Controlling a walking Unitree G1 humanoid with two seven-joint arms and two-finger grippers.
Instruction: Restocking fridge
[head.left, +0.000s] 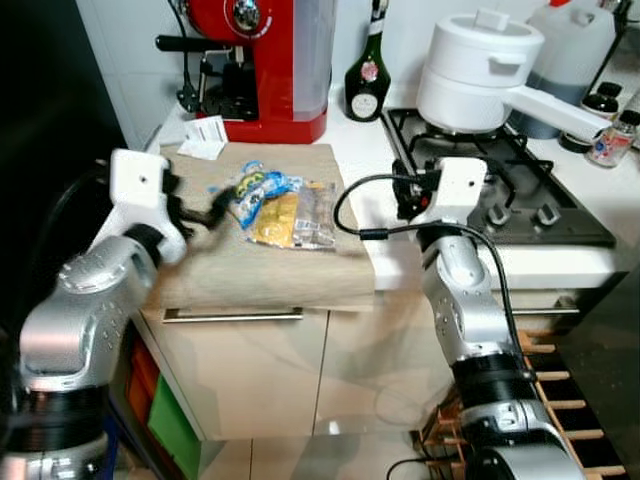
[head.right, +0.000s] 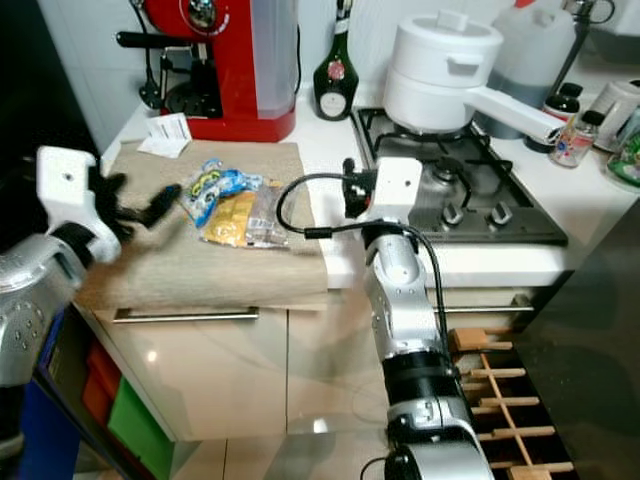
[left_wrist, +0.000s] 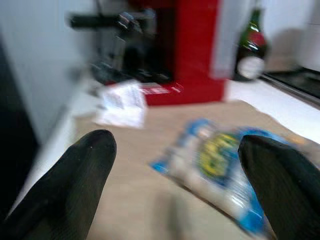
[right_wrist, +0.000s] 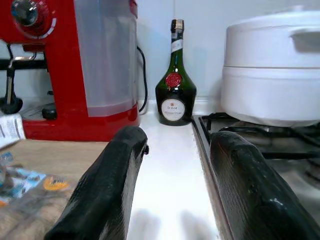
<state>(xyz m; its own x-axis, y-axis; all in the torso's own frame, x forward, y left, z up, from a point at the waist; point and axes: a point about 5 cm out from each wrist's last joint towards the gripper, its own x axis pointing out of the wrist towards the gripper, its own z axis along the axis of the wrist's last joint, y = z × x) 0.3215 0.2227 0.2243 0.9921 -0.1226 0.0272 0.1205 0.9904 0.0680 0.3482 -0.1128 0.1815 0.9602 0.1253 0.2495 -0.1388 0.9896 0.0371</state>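
Left eye view, from the robot's left: left gripper (head.left: 212, 213) well above the wooden board (head.left: 262, 270), black fingers spread wide, nothing between them. Just ahead of its tips, the blue-and-yellow food packet (head.left: 262, 192), flat on the board, lying partly over a clear-wrapped yellow pack (head.left: 295, 218). Swinging past above it, by the look of it, not closing in to take the blue packet for the fridge; no grasp made. Left wrist view blurred, but the fingertips (left_wrist: 87, 155) are clear of the wrapper, above it. Beyond that gripper, a folded paper slip (head.left: 206, 136) and the red coffee machine (head.left: 262, 60) at the wall.

Further right, right gripper (head.left: 408, 195) at the counter edge between board and gas hob (head.left: 500, 195), fingers parted, holding nothing; probably parked clear of the left arm. Past its tips, a dark green bottle (right_wrist: 175, 82); off to its right side, the white lidded pot (head.left: 480, 70) on the burner.
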